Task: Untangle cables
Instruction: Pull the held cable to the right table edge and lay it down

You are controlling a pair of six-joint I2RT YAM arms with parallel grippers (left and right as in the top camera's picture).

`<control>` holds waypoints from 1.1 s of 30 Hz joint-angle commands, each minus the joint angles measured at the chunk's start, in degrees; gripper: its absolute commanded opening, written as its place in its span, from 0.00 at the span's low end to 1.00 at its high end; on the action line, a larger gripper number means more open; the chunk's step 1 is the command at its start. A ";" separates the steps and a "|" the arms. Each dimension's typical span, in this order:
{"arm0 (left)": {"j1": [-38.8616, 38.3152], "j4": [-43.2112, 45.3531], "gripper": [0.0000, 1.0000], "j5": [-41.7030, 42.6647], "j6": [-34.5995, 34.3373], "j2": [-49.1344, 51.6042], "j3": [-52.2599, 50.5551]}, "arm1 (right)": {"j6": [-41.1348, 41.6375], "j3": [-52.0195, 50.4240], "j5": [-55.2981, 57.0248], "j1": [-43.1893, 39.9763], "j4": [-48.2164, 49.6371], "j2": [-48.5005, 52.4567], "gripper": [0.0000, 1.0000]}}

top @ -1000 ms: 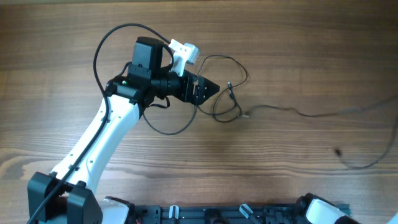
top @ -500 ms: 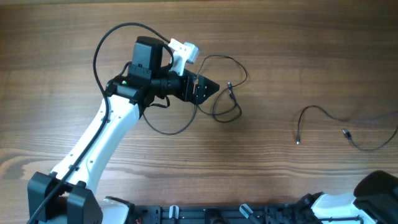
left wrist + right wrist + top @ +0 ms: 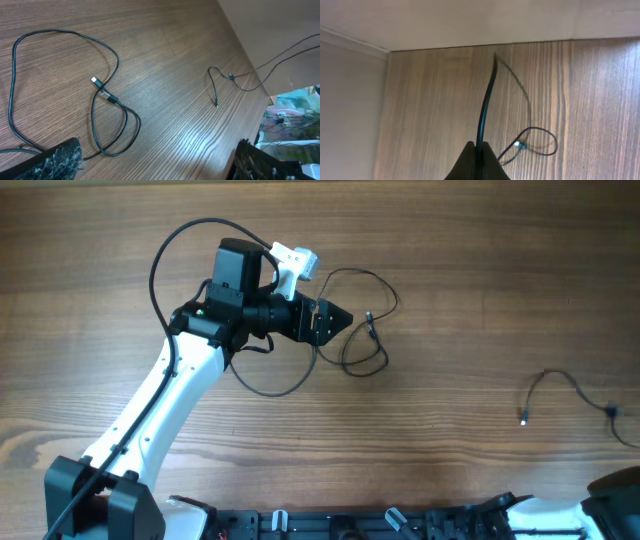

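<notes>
One thin black cable lies in loose loops on the wood table just right of my left gripper. In the left wrist view this cable shows its small plug ends crossing, and the left gripper is open and empty just short of it. A second thin cable lies apart at the far right, with a plug end toward the front; it also shows in the left wrist view. My right gripper is shut on this second cable, which loops onto the table.
The left arm's thicker black wire arcs over the table behind the arm. The right arm shows only at the bottom right corner. A pale wall borders the table's far edge.
The second cable has been dragged right, clear of the looped cable, and its plug end now lies far right. The right arm shifted right. The left arm has not moved.
</notes>
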 commanded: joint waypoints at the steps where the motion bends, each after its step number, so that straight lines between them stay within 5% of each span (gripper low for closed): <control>1: -0.20 0.00 1.00 -0.11 -0.31 0.31 0.59 | 3.56 0.37 -2.25 0.09 0.11 7.56 0.04; 7: -0.20 -1.05 1.00 -0.11 -0.31 0.31 0.59 | 4.04 0.37 -4.63 0.20 3.23 20.79 0.05; 13: -0.20 -0.61 1.00 -0.37 0.13 0.33 0.59 | -5.92 0.39 -9.16 4.61 11.50 14.93 0.05; 19: -0.20 0.46 1.00 -0.35 0.11 0.35 0.59 | -5.57 3.28 14.38 14.16 13.31 5.75 0.05; 24: -0.20 0.46 1.00 -0.33 -0.13 0.33 0.59 | -0.11 16.31 29.00 10.49 3.10 5.01 0.04; 33: -0.20 0.68 1.00 -0.26 -0.50 0.33 0.59 | 2.97 20.24 21.05 3.32 -0.09 9.49 0.05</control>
